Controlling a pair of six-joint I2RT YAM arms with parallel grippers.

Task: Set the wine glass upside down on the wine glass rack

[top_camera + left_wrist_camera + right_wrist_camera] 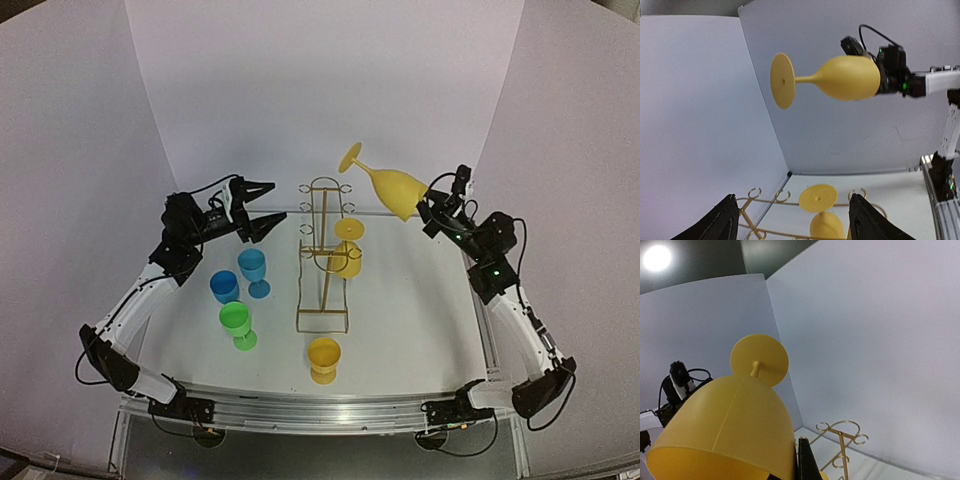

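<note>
At the left of the overhead view my left arm (150, 275) runs up along the left edge of the worktop (420, 310). The left jaws stand wide apart with nothing between them, pointing toward frame centre. In the left wrist view their two dark fingers (715, 225) sit in the bottom corners, well apart.

Just below those jaws three pieces stand upright on the worktop. They are a light blue goblet (253, 270), a darker blue cup (224, 287) just beside it, and a green goblet (237, 325) lower down. Looking into the bowls, I see only their own plastic.

At centre stands the wine glass rack (323, 262). It carries one yellow glass (350, 260) on its right side, foot up and bowl down. Below the rack's base, near the bottom rail (320, 405), a yellow cup (324, 358) stands upright.

Right of the rack's arched top and clear of it, the wine glass (395, 188) is in the air. It is tipped almost sideways, with its foot toward the upper left and its mouth toward my right arm (500, 270). The right jaws are closed on the rim of its bowl.

Bare worktop lies between the rack and the right arm. White walls close in the back and both sides.
</note>
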